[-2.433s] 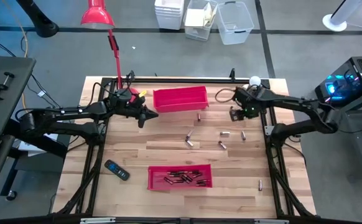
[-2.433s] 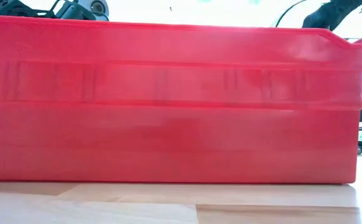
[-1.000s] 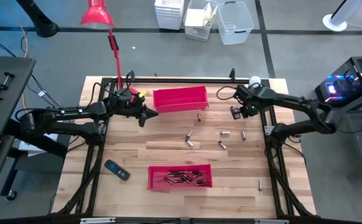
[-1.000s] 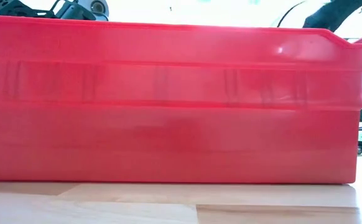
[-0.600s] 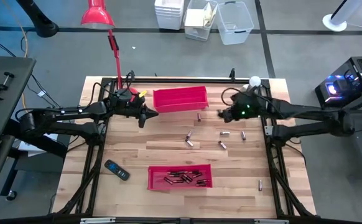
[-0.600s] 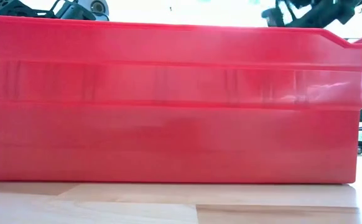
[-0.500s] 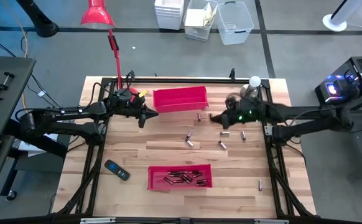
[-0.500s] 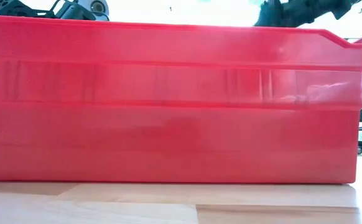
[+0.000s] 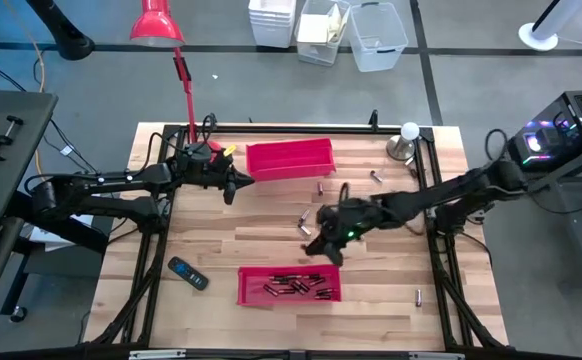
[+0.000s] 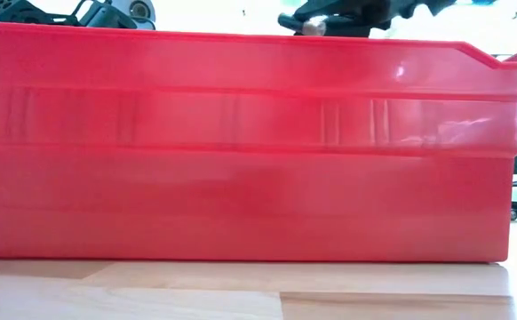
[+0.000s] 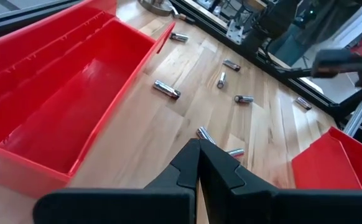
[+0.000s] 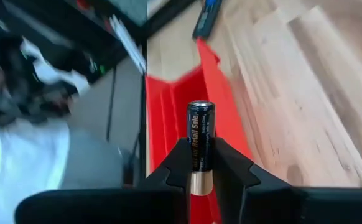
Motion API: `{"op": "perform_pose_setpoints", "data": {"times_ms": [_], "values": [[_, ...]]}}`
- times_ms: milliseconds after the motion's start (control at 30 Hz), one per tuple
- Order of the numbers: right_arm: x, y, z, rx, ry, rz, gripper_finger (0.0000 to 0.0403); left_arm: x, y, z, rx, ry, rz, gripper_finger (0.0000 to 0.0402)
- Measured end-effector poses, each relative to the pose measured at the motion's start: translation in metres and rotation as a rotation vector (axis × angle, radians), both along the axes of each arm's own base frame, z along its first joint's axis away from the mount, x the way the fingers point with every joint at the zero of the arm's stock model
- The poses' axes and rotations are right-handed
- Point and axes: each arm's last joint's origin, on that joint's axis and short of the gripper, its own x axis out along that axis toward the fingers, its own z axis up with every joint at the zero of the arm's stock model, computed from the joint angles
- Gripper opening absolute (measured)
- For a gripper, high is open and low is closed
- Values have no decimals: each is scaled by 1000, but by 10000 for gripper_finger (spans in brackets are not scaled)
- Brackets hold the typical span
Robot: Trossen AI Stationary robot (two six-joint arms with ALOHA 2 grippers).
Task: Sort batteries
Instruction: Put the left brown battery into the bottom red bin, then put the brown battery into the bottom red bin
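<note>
Just beyond the far right corner of the near red tray (image 9: 289, 284), the right claw (image 9: 323, 243) pinches one battery (image 12: 200, 135) roughly level, tray lying nearward, while the left claw (image 9: 239, 184), pressed together, waits by the far red tray (image 9: 290, 158).

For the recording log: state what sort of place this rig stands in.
Probably a robotics lab or workshop. A bare wooden table framed in black rails stands on a grey floor, with a red lamp, clear plastic bins and a lit computer case around it.
</note>
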Motion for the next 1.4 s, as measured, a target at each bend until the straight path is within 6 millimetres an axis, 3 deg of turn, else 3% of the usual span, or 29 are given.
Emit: {"op": "perform_pose_setpoints", "data": {"times_ms": [200, 467, 700, 800, 867, 967, 1133, 1300, 1400], "values": [[25, 11, 1, -50, 112, 161, 33, 0, 0, 0, -17, 2, 7, 0], [29, 31, -17, 51, 286, 346, 34, -1, -1, -3, -31, 29, 7, 0], [26, 41, -20, 87, 365, 261, 149, -2, -1, -4, -33, 38, 6, 0], [23, 37, -18, 90, 397, 245, 197, -2, -1, -4, -19, 39, 0, 0], [17, 24, -13, 86, 496, 187, 212, -2, -1, -4, -13, 41, -3, 0], [-4, -7, 2, -73, 658, 1, 214, -2, -1, -4, -10, 42, 2, 0], [-62, -81, 19, -236, 897, -368, 199, -2, 0, -4, -3, 48, 35, 0], [-131, -155, -5, -179, 1193, -761, 186, -2, 1, -4, 4, 51, 49, 0], [-158, -188, -28, -92, 1242, -947, 178, -2, 1, -4, 12, 55, 69, 0]]}}
